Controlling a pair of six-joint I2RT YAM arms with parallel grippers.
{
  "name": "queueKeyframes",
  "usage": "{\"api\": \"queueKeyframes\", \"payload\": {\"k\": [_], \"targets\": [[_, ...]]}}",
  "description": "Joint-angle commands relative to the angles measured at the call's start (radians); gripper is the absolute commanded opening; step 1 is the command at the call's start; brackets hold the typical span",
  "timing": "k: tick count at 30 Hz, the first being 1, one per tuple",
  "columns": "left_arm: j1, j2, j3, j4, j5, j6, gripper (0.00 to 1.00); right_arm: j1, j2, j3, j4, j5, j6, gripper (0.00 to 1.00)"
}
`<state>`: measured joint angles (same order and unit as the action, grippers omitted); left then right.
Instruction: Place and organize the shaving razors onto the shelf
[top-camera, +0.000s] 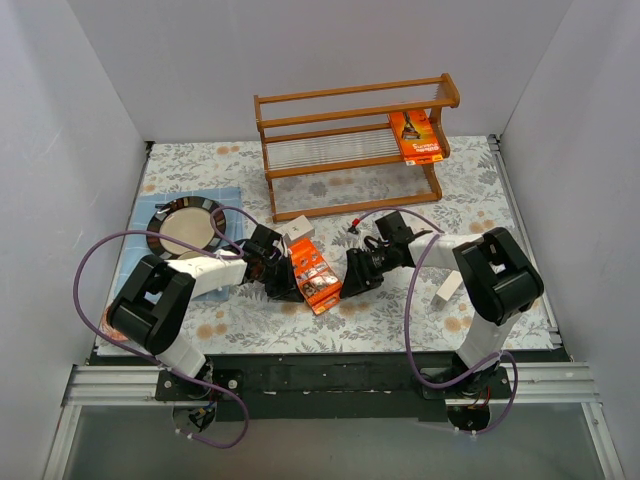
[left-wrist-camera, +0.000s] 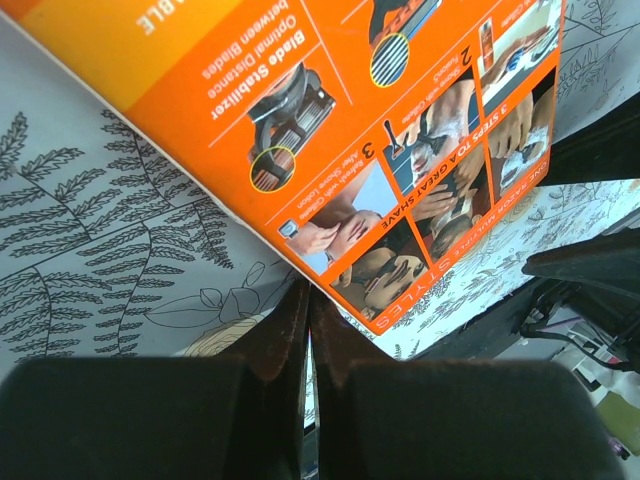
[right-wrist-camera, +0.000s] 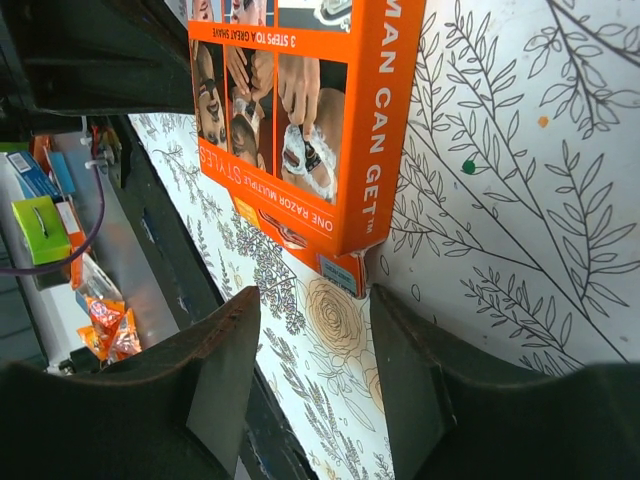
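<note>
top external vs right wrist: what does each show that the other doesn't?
Only top external: the shelf with a shelved pack at its right end, a white box beside the right arm, and the plate.
Only right wrist: the right claw clearly open, and readable print on the table pack, "3 STEPS TO A GREAT SHAVE".
Both: that orange table pack lying on the floral cloth in front of the right claw.

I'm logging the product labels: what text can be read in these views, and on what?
"Blade Stabilizer": near orange pack, left wrist view.
"Optimal Distance between Blades": same pack.
"3 STEPS TO A GREAT SHAVE": same pack, both wrist views.
"ONE RAZOR MULTIPLE STYLES": same pack, right wrist view.
"MAN CAN GET": its side, right wrist view.
Smaller captions there: blurred.
Far orange pack on the shelf: print too small to read.
</note>
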<state>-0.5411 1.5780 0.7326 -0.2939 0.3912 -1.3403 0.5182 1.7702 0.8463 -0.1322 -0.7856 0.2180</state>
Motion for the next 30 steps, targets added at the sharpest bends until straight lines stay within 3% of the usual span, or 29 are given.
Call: {"api": "queueKeyframes", "payload": {"k": [1, 8, 11, 12, 14, 17, 24, 28, 30], "targets": [[-0.01, 0.002, -0.019, -0.019, -0.051, 0.007, 0.0, 0.008, 0.109, -0.058, -0.08, 0.181, -0.046, 0.56], [-0.011, 0.014, -0.013, -0.011, -0.052, 0.012, 0.0, 0.023, 0.163, -0.05, -0.04, 0.115, -0.049, 0.45], [-0.011, 0.016, -0.016, -0.01, -0.052, 0.013, 0.0, 0.028, 0.164, -0.044, -0.029, 0.111, -0.046, 0.36], [-0.011, 0.011, -0.015, -0.011, -0.055, 0.013, 0.0, 0.028, 0.161, -0.041, -0.032, 0.115, -0.045, 0.28], [-0.011, 0.004, -0.015, -0.011, -0.058, 0.016, 0.0, 0.026, 0.141, -0.033, -0.032, 0.144, -0.045, 0.22], [-0.01, -0.033, -0.007, -0.017, -0.074, 0.023, 0.0, 0.022, 0.098, -0.001, -0.027, 0.203, -0.049, 0.03], [0.059, -0.144, -0.018, -0.037, -0.092, 0.065, 0.0, 0.011, 0.017, 0.063, -0.07, 0.296, -0.129, 0.01], [0.118, -0.202, -0.038, -0.053, -0.068, 0.084, 0.12, 0.009, -0.041, 0.05, -0.089, 0.339, -0.175, 0.01], [0.144, -0.239, -0.053, -0.048, -0.051, 0.082, 0.34, 0.009, -0.078, 0.045, -0.095, 0.339, -0.198, 0.01]]}}
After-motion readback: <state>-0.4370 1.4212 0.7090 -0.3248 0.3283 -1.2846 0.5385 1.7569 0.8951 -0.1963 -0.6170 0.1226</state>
